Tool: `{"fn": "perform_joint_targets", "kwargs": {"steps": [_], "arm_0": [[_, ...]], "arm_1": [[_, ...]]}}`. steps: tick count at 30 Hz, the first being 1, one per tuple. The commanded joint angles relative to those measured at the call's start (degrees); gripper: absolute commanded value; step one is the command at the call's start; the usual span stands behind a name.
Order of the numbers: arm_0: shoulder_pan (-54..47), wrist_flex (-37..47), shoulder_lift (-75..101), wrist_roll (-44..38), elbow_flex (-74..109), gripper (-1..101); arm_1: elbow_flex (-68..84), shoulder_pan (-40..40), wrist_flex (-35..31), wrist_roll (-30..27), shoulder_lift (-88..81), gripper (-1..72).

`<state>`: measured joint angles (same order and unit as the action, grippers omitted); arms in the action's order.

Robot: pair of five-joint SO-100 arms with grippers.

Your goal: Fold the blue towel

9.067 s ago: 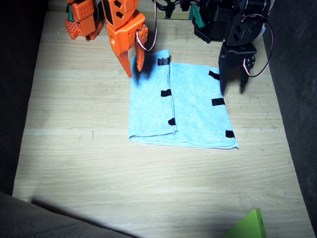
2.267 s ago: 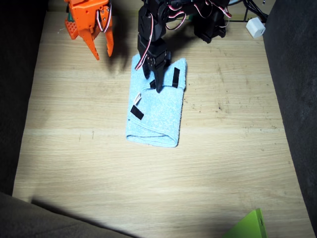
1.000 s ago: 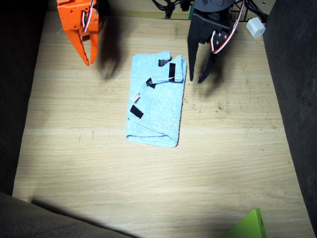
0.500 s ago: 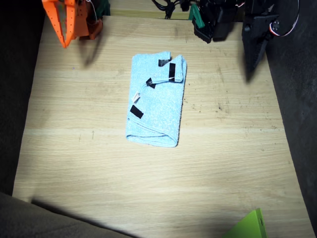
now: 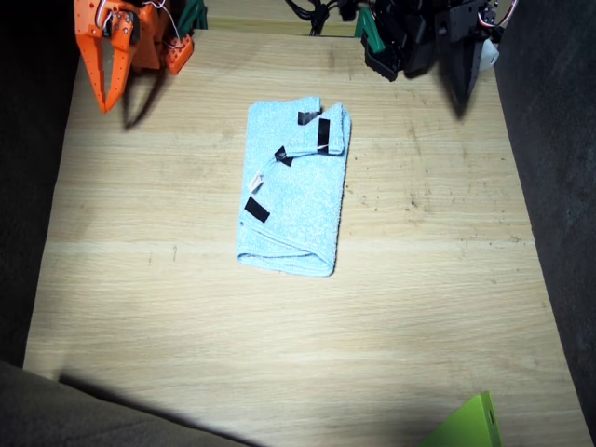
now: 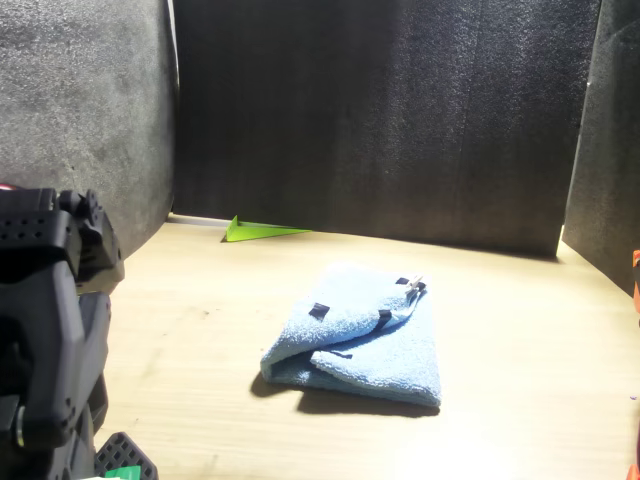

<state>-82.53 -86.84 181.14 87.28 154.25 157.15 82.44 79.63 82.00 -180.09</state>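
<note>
The blue towel (image 5: 296, 200) lies folded in a narrow rectangle at the middle of the wooden table, with black tape patches and a small white tag on its top layer. In the front view the blue towel (image 6: 360, 335) shows as a thick folded stack. My right gripper (image 5: 102, 104), orange, hangs at the far left corner, well clear of the cloth, fingers together and empty. My left gripper (image 5: 461, 104), black, is pulled back at the far right corner, also closed on nothing. The left arm's black body (image 6: 50, 330) fills the front view's near left.
A green wedge (image 5: 466, 426) pokes in at the table's near right corner and shows again as the green wedge (image 6: 265, 232) by the dark back wall. Cables and a green part (image 5: 372, 37) crowd the far edge. Dark foam walls border both sides.
Both arms have drawn back from beside the towel to the far corners. The left gripper swung back inward over the last half second. The towel has not moved.
</note>
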Motion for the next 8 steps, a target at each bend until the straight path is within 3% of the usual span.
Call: {"fn": "perform_joint_targets", "kwargs": {"steps": [1,8], "arm_0": [[-1.93,-0.97,0.7,0.09,0.53,0],[-1.58,-0.97,0.7,0.44,0.53,0]], "arm_1": [[0.7,-0.79,0.97,1.23,-0.26,-0.1],[0.7,-1.05,0.97,1.49,-0.26,-0.1]]}}
